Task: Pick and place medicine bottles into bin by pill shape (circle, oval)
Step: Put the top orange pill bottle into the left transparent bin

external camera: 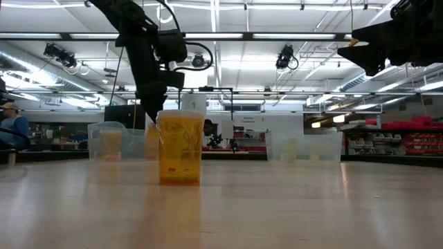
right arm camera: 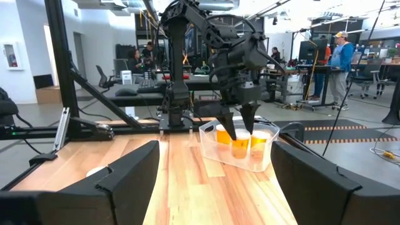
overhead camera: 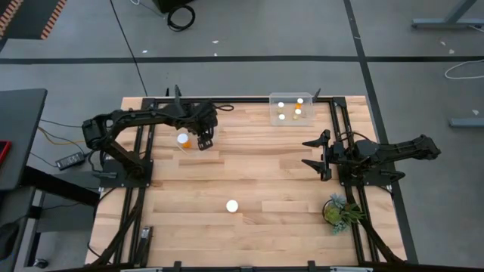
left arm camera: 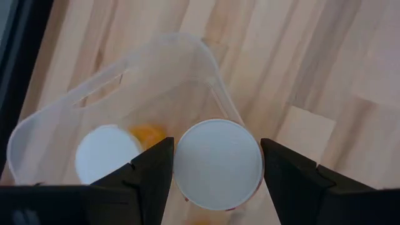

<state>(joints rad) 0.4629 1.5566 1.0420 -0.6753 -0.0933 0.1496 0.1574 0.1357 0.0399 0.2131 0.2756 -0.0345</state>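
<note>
Left end effector (left arm camera: pixel 217 165) grips a medicine bottle (left arm camera: pixel 217 164) (over a bin (left arm camera: pixel 150 69)).

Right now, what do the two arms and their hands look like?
Both arms are dark, near-black, jointed segments. The left hand has two tapered dark fingers; in its own wrist view the fingers are flat, angular black plates. The right hand has pointed, splayed fingers; its wrist view shows broad matte black wedges. Dark cabling loops along the left arm. No markings are legible.
</note>
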